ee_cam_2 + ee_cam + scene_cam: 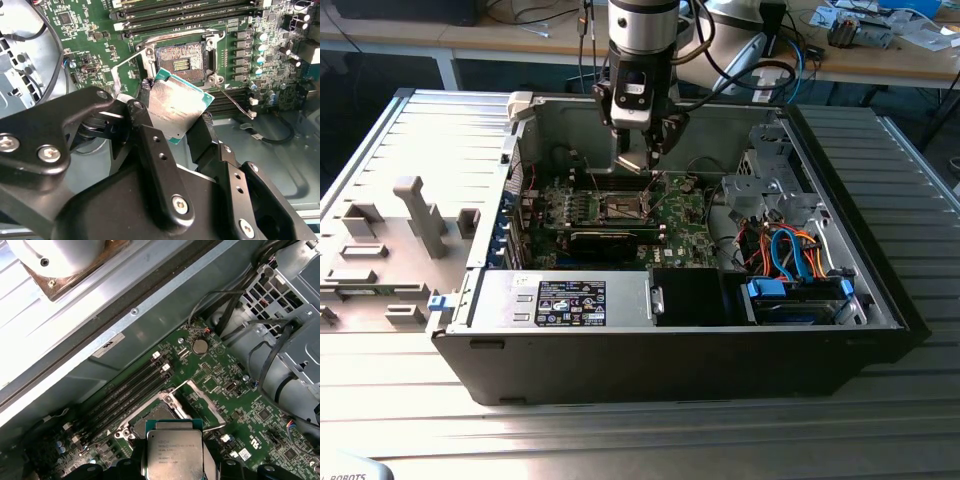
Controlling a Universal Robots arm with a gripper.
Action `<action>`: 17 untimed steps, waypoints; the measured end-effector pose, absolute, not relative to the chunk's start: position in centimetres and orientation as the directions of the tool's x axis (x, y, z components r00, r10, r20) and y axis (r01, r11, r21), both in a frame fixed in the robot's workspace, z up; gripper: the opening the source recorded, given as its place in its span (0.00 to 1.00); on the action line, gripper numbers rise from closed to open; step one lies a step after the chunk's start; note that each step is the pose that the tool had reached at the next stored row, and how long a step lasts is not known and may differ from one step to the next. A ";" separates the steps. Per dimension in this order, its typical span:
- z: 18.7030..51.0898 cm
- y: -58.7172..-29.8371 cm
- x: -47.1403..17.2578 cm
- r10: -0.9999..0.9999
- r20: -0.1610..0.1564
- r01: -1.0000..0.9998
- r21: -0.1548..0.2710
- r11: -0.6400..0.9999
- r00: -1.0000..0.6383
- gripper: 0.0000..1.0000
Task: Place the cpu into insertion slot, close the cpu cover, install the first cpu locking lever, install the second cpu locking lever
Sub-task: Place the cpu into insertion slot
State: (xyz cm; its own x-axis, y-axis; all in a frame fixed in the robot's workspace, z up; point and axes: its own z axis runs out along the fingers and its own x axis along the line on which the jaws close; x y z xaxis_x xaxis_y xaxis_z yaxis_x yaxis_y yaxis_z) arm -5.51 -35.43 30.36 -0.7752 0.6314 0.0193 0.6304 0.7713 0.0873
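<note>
In the exterior view, a grey fixture (415,215) of blocks and slots lies on the ribbed metal desk (880,420) at the exterior view's left. Beside it stands the open computer case (670,350) with its green circuit board (680,225) facing up. Over the middle of the board the arm reaches down, and the gripper (645,160) hangs just above the insertion slot (623,207). At the exterior view's right, a metal drive cage (770,190) sits above a tangle of orange and blue cables (795,250).

In the second wrist view, the gripper (172,122) is clamped on opposite edges of the cpu (175,102), which is tilted and off the board. It is near the insertion slot (182,62) but apart from it. The socket's dark centre is bare. A thin wire locking lever (235,100) angles away from the socket, apparently unlatched.

In the first wrist view, the cpu (175,452) hangs in front of the socket, and the cpu cover (206,402) stands swung up on its hinge.

By these pictures, none of the four steps is finished. The chip is held and brought close but not seated. Seating it, closing the cover and latching both levers all remain.
</note>
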 end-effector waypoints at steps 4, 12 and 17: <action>30.4 -35.4 -5.5 0.642 0.019 0.641 0.087 0.762 -0.766 0.54; 30.3 -35.4 -5.5 0.660 0.019 0.659 0.087 0.747 -0.751 0.54; 30.3 -35.4 -5.5 0.672 0.019 0.671 0.087 0.736 -0.740 0.54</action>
